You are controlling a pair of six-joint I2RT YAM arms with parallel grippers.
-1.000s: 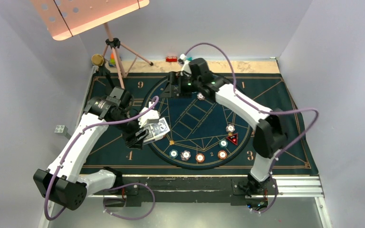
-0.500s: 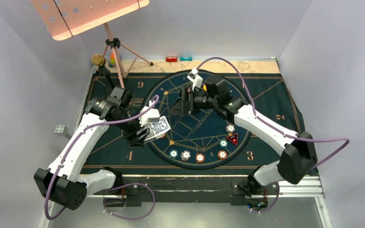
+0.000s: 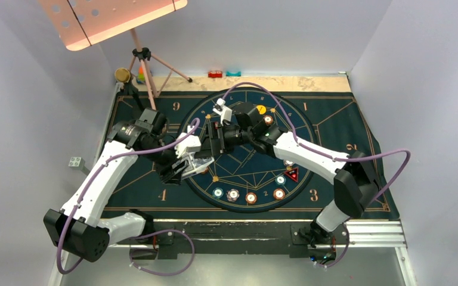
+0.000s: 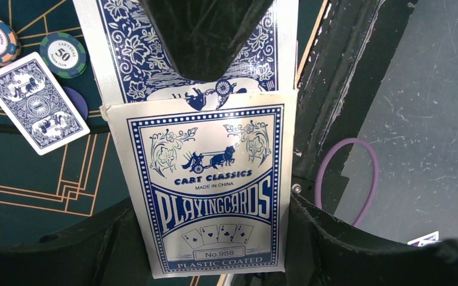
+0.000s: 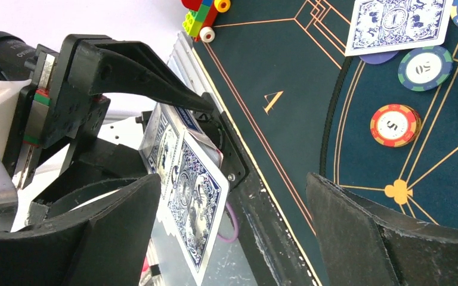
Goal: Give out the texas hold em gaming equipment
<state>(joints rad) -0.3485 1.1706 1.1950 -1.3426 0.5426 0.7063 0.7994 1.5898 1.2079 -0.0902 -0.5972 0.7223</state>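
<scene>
I read this as the dealing step: one card has to come out of the box and go to a seat.

On the left, my left arm reaches in over the left part of the mat (image 3: pixel 334 119) with its elbow bent. The left claw (image 3: pixel 182 167) is clamped on the card box (image 4: pixel 207 190), pinching its two long edges. The cards (image 4: pixel 116 53) poke out of the open end.

Just right of the box, my right arm stretches across from its base, forearm low over the ring. The right claw (image 5: pixel 232 238) is spread wide and empty, lined up on the protruding cards. I cannot tell whether a finger touches them. My next move, as I judge it, is to close on the single top card and draw it straight out without dragging its neighbours.

Below the claws, one dealt card (image 5: pixel 398 22) lies face down beside the chips (image 3: pixel 250 197). Further right sits the red marker (image 3: pixel 291 174).
</scene>
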